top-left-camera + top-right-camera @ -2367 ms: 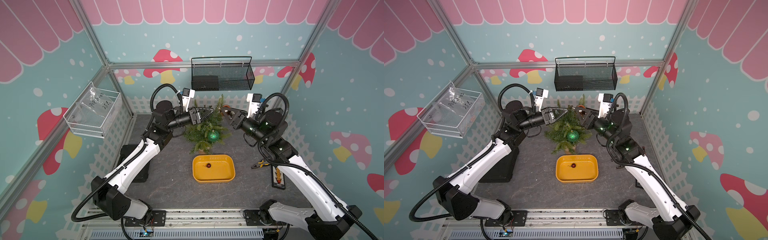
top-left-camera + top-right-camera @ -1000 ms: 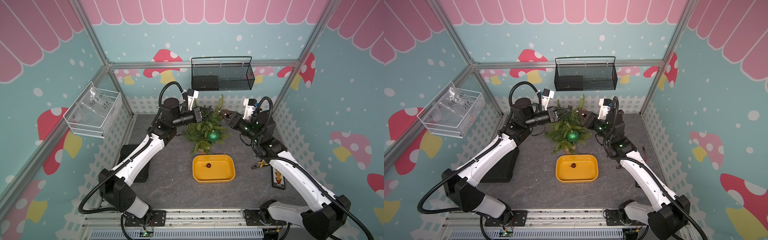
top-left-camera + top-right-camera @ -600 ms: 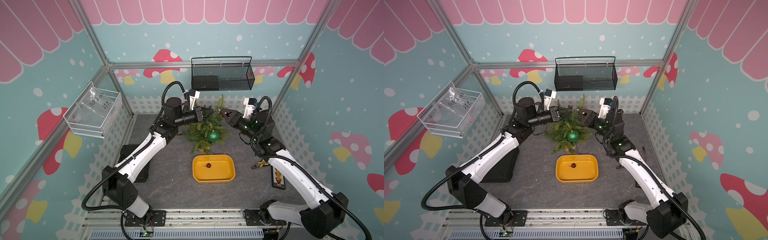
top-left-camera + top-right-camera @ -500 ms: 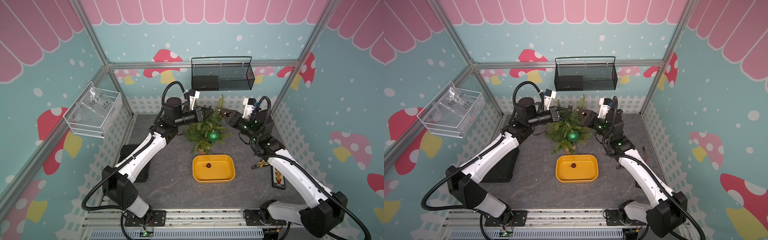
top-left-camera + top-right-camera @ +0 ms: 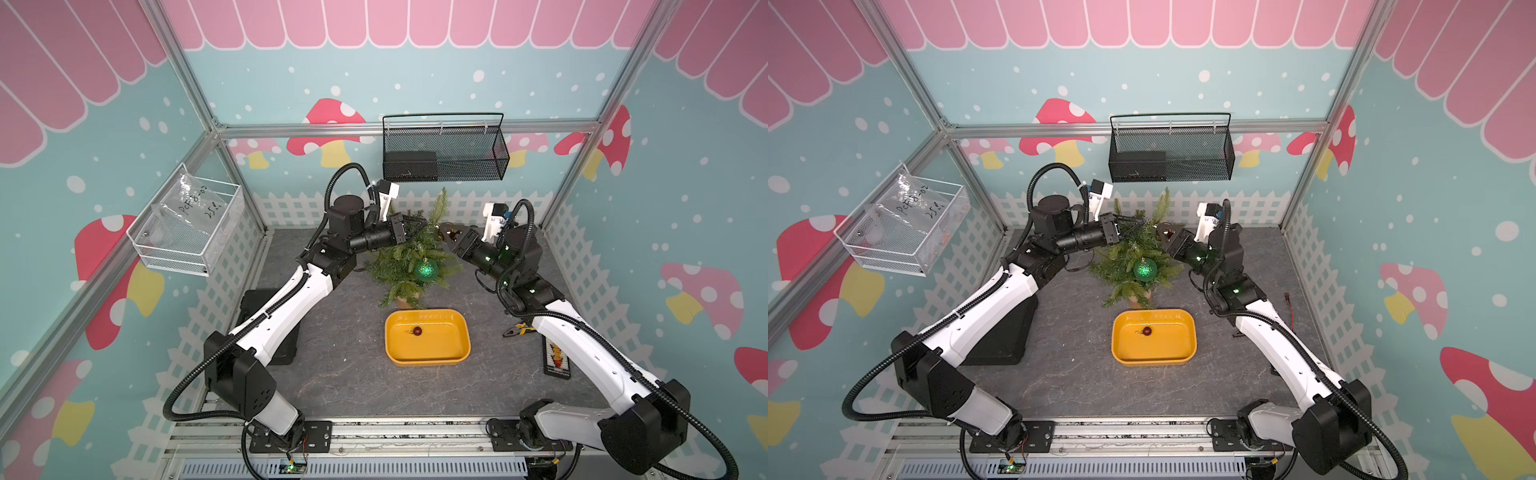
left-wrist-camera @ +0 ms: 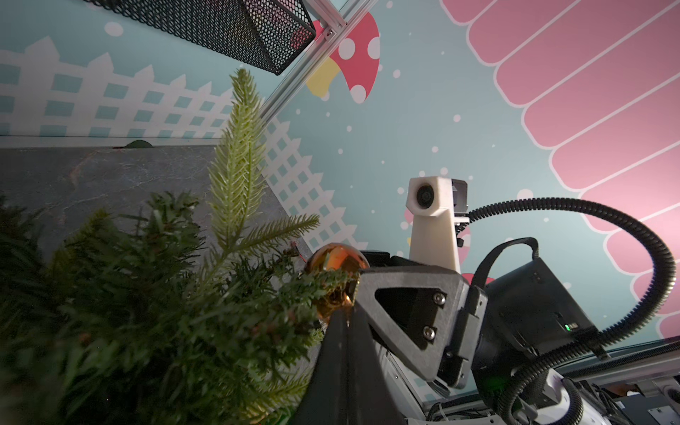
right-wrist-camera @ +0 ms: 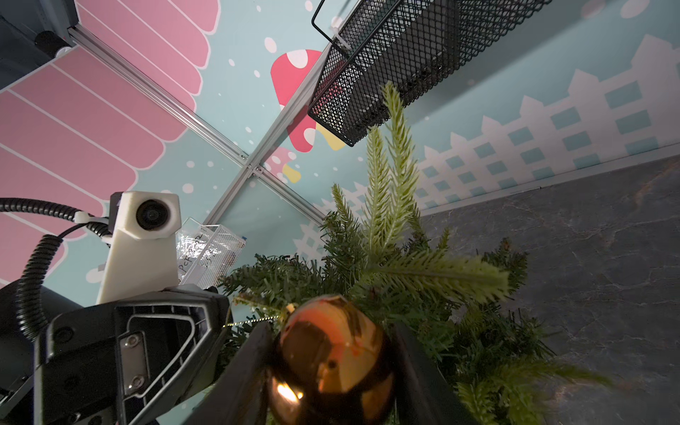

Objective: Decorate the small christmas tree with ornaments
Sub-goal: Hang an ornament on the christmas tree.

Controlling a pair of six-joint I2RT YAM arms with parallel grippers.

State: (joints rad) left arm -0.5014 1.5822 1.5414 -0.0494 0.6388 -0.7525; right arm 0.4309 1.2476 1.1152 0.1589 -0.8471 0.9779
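The small christmas tree (image 5: 401,266) stands behind the yellow tray (image 5: 428,360). A glittery green ornament (image 5: 426,268) hangs on its front. A tiny dark red ornament (image 5: 417,331) lies in the tray. My right gripper (image 7: 331,331) is shut on the copper-orange ornament (image 7: 331,360) and holds it at the treetop (image 5: 1162,208). A thin gold string (image 7: 254,321) runs from the ornament's cap to my left gripper (image 6: 347,312), whose fingers are pressed together on it. Both grippers meet at the upper branches in both top views, the left (image 5: 420,224) facing the right (image 5: 445,229).
A black mesh basket (image 5: 444,153) hangs on the back wall just above the treetop. A white wire basket (image 5: 187,232) is on the left wall. A black box (image 5: 266,324) sits under the left arm. Pliers (image 5: 515,330) and a black strip (image 5: 557,359) lie right of the tray.
Both arms drew in toward the treetop and the grippers came closer together. Over the last half second they hardly moved.
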